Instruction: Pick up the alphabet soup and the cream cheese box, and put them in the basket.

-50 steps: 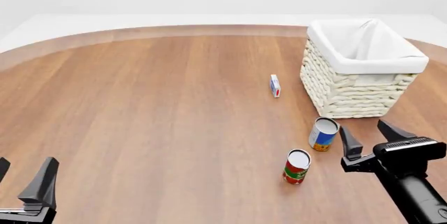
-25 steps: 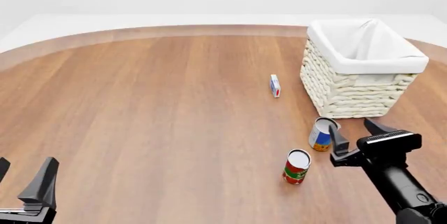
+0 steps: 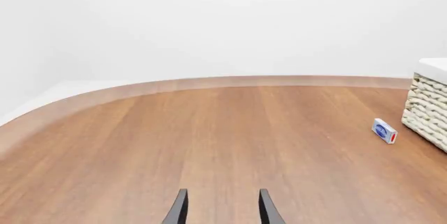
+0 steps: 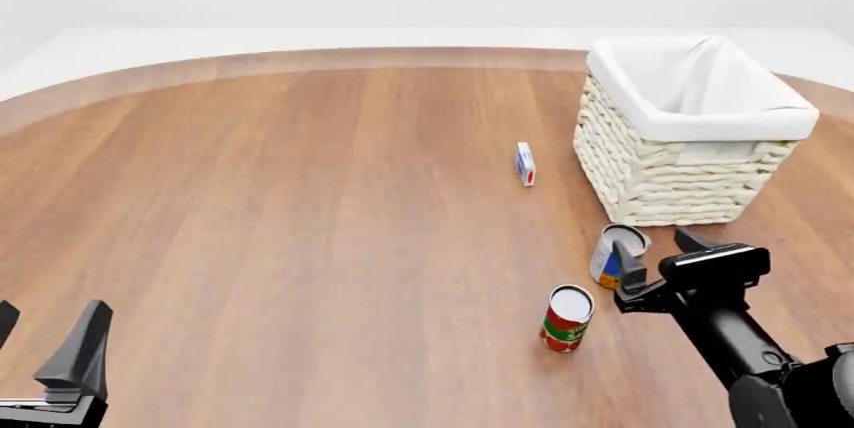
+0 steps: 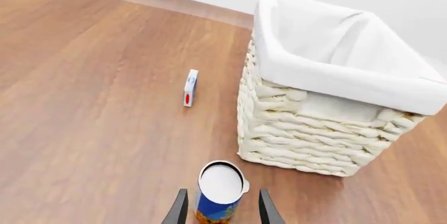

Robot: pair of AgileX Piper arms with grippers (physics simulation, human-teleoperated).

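Soup can (image 5: 221,190) rigid, smooth, likely slippery: you grip mid-label. Right pincer (image 5: 221,209) released, straddling it. Left pincer (image 3: 221,208) released, idle.

Both arms matte black; right gripper (image 4: 657,258) and left gripper (image 4: 47,333) with tapered wedge fingers.

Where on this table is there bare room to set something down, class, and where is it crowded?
Free: the wide wood left of the cream cheese box, reaching toward the left gripper, and the far strip behind it. Crowded: the near right, where the alphabet soup, the red-and-green can and the right gripper cluster before the basket.
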